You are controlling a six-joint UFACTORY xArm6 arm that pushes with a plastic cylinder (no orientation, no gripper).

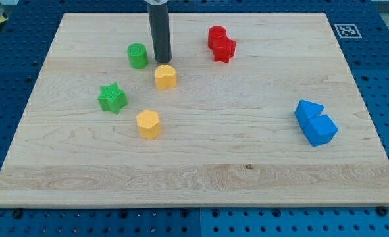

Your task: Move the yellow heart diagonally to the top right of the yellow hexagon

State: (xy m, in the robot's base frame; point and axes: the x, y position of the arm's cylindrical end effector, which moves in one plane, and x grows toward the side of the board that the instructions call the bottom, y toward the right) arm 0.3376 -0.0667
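Observation:
The yellow heart [165, 76] lies on the wooden board [247, 158] in the upper left part of the view. The yellow hexagon [148, 124] lies below it and slightly to the view's left. My tip [162, 60] is the lower end of a dark rod that comes down from the view's top. The tip stands just above the heart, close to its top edge, and to the right of the green cylinder [137, 56].
A green star [112, 98] lies to the left of the heart and hexagon. Two red blocks [220, 43] sit close together at the top centre. Two blue blocks [314, 122] sit together at the right.

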